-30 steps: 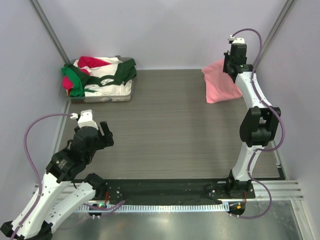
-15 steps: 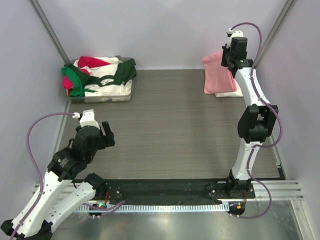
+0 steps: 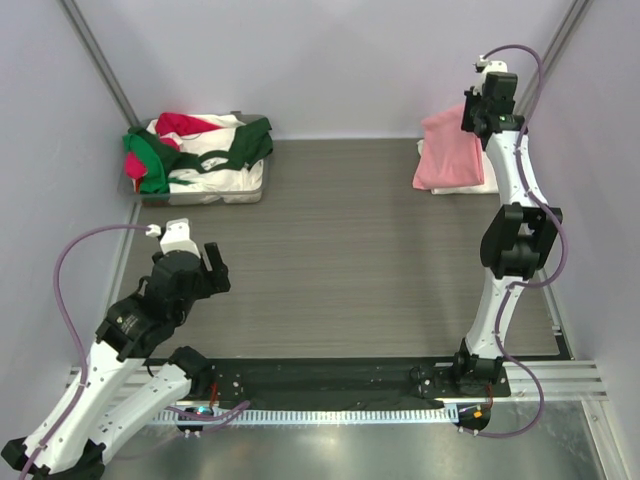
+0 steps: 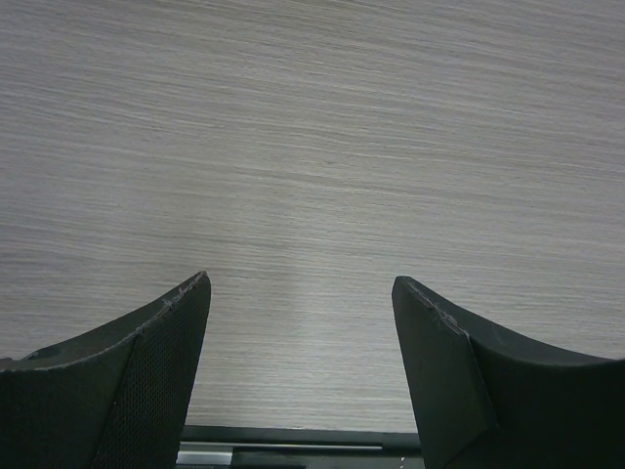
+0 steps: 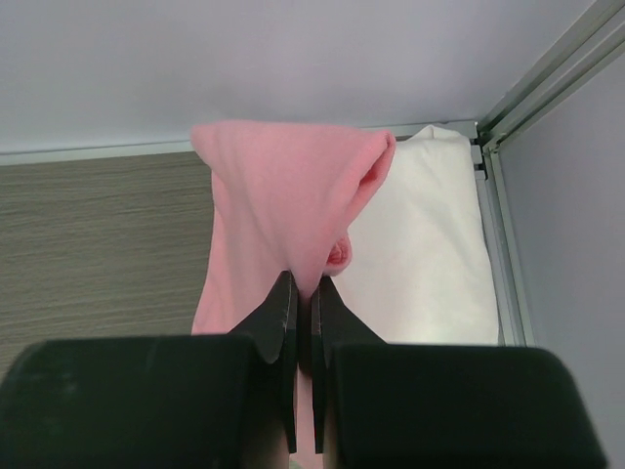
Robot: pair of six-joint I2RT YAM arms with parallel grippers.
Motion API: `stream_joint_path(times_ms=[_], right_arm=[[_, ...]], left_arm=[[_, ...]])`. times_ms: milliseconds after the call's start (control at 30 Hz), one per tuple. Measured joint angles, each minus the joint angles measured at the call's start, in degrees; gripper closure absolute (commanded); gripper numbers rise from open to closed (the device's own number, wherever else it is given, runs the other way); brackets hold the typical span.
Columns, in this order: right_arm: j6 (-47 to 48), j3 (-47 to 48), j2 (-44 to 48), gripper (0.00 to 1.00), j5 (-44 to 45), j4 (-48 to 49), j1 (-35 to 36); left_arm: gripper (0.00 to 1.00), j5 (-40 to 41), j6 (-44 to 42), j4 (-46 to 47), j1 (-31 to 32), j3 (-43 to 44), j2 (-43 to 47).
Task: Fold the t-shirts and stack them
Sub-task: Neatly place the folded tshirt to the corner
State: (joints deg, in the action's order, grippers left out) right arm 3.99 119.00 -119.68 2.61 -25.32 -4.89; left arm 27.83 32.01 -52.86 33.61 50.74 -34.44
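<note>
- Pinches a fold of the salmon-pink t-shirt (image 5: 283, 186) in the right gripper (image 5: 303, 285), clamped tight.
- Hangs it over the white t-shirt (image 5: 420, 244) at the far-right tabletop (image 3: 340, 230) corner.
- Holds the left gripper (image 4: 301, 293) spread wide and empty above bare tabletop.
- Shows other t-shirts (image 3: 200, 150) heaped in a tray (image 3: 205, 197), far left.

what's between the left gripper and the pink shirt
Only bare table, as the top view shows; the left gripper hangs open, far from the pink shirt.

Salmon-pink t-shirt (image 3: 448, 155), plain white t-shirt (image 5: 420, 254), dark green, red and white shirts (image 3: 205, 155), grey streaked wood-grain table (image 3: 340, 240)
</note>
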Motion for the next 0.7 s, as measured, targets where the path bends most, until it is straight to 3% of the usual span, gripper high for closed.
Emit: stream_joint_path(times_ms=[367, 567, 633, 667, 700], right_arm=[[1.81, 12.96, -12.44, 0.99, -4.76, -1.95, -2.49], [5.25, 18.82, -19.5, 0.99, -2.71, -1.9, -3.41], [6.21, 19.71, -21.44, 0.67, -0.04, -0.13, -3.56], [6.36, 19.76, -22.36, 0.15, 2.23, 1.11, -3.58], [6.47, 19.82, -23.37, 0.03, 4.33, 2.4, -3.65]], left_arm=[[0.24, 0.04, 0.04, 0.17, 0.0, 0.0, -1.09], [0.24, 0.15, 0.04, 0.17, 0.0, 0.0, -1.9], [0.24, 0.17, 0.07, 0.17, 0.0, 0.0, -2.32], [0.24, 0.17, 0.04, 0.17, 0.0, 0.0, -2.45], [0.24, 0.2, 0.07, 0.17, 0.0, 0.0, -2.47]])
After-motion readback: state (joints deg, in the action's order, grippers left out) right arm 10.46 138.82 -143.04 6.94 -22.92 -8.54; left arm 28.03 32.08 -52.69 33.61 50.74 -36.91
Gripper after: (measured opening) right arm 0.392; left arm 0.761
